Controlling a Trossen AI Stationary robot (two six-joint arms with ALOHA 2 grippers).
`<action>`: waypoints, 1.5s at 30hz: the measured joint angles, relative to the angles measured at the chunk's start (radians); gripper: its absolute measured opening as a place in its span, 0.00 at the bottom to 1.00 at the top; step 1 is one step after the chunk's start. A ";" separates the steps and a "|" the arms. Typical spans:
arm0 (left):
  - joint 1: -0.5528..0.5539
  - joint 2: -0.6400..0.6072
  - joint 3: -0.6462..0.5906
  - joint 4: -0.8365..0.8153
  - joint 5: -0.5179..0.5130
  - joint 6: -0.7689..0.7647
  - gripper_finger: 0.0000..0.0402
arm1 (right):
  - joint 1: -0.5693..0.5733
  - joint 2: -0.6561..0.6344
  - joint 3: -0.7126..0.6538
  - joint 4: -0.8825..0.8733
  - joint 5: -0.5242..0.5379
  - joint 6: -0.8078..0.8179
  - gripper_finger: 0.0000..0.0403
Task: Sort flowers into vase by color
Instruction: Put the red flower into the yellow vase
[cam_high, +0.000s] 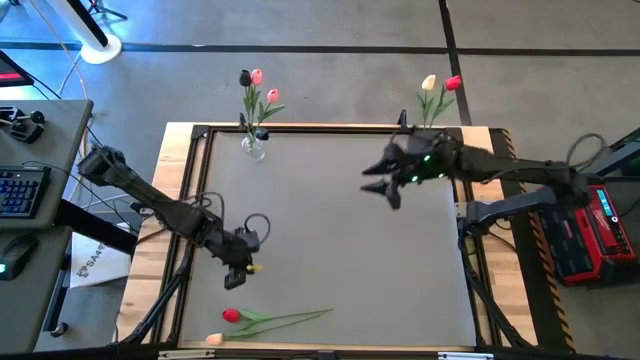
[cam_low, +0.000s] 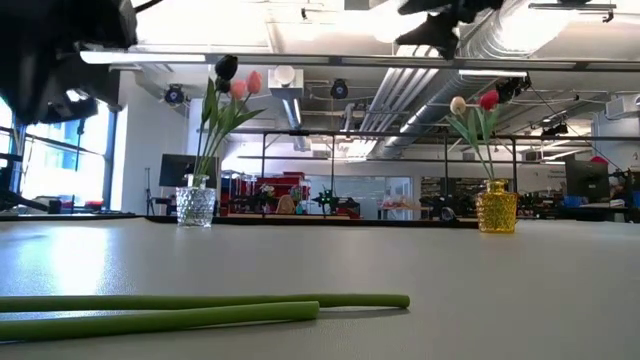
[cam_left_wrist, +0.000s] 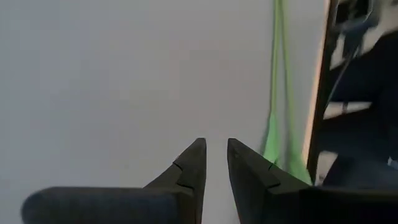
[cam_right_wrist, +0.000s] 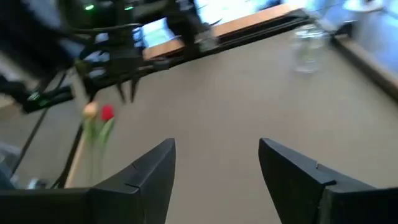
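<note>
Two tulips lie flat on the table by its near edge, a red head (cam_high: 232, 316) and a cream head (cam_high: 214, 339), their stems (cam_low: 200, 302) running toward the right. The clear vase (cam_high: 253, 148) at the far left holds pink and near-black tulips (cam_high: 257, 78). The yellow vase (cam_low: 497, 207) at the far right holds a cream and a red tulip (cam_high: 441, 84). My left gripper (cam_high: 242, 264) hovers just beyond the lying tulips, open by a narrow gap (cam_left_wrist: 216, 148), and holds nothing. My right gripper (cam_high: 381, 189) is raised over the table's far right part, partly open (cam_right_wrist: 216, 155) and empty.
A dark frame and wooden border (cam_high: 190, 180) run around the grey mat. The mat's middle (cam_high: 330, 240) lies bare between the arms. A desk with a keyboard (cam_high: 20, 190) stands left of the table; red equipment (cam_high: 590, 230) stands to the right.
</note>
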 joint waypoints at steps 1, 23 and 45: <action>-0.009 0.023 0.000 0.017 0.016 -0.003 0.12 | 0.029 0.025 0.000 0.023 0.000 0.000 0.54; -0.172 0.589 0.230 0.210 0.125 0.001 0.11 | 0.328 0.236 0.000 -0.020 0.251 0.273 0.46; -0.242 0.614 0.382 0.179 -0.109 -0.018 0.11 | 0.621 0.292 0.001 0.055 0.457 0.777 0.46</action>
